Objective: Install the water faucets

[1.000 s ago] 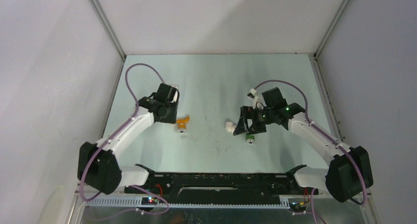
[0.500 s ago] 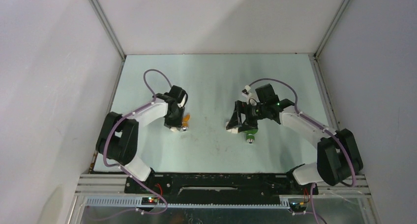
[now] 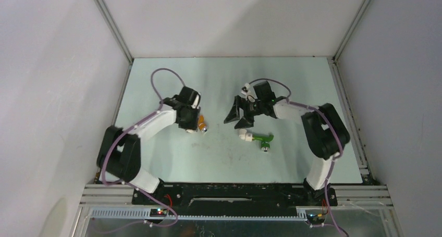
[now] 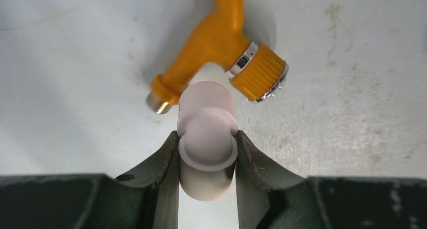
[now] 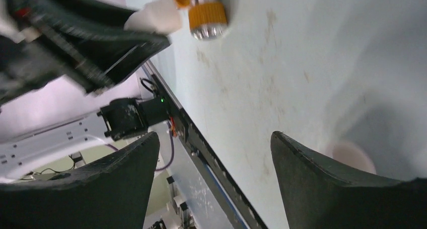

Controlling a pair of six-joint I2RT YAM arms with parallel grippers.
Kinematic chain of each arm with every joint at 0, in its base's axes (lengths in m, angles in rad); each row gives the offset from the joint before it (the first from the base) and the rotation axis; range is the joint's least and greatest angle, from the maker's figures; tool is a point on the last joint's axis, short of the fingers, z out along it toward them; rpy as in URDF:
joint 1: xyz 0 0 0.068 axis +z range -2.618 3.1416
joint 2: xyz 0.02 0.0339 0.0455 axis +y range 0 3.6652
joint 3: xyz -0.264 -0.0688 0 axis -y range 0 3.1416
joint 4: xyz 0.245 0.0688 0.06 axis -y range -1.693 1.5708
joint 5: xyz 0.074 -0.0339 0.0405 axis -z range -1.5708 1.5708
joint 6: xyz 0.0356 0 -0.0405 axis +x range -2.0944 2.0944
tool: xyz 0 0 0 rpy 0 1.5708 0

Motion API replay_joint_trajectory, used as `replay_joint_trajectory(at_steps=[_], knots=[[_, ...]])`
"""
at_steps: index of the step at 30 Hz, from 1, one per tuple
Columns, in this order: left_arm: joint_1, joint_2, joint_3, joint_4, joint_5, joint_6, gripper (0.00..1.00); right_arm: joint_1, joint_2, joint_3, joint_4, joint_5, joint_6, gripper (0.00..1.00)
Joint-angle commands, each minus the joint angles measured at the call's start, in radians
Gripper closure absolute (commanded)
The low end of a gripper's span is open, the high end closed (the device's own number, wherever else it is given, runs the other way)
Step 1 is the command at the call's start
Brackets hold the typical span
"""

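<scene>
Pinching white fitting [image 4: 207, 161], left tool [image 4: 206, 138]; right tool [image 5: 212, 136] wide, seemingly empty

I could read nothing: no lettering, label, brand or number showed on the orange faucet [image 4: 216, 43], the green faucet [image 3: 260, 138] or the white fitting [image 4: 207, 138].

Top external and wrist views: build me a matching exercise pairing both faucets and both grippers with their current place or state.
Things:
1. orange plastic faucet
2. green plastic faucet
3. left gripper
4. right gripper

Places or states:
A. open, holding nothing
B. lying unheld close to the right gripper
C. shut on a white plastic elbow fitting
D. lying just ahead of the left gripper's fitting

Pairs: 1-D, 2-B, 3-C, 4-A
</scene>
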Motion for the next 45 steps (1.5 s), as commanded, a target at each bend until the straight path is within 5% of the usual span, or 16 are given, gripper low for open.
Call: replay_joint_trajectory(at_steps=[1, 14, 34, 45], knots=[[0.085, -0.190, -0.001, 0.005, 0.034, -0.037, 1.00, 0.034, 0.154, 0.187, 0.091, -0.027, 0.024, 0.18], [0.292, -0.186, -0.188, 0.069, 0.136, -0.218, 1.00, 0.108, 0.630, 0.818, -0.170, -0.023, 0.035, 0.25], [0.292, -0.017, -0.242, 0.198, 0.143, -0.201, 1.00, 0.199, 0.701, 0.649, 0.266, -0.159, 0.311, 0.37], [0.291, -0.023, -0.242, 0.216, 0.177, -0.177, 1.00, 0.205, 0.694, 0.631, 0.314, -0.176, 0.301, 0.65]])
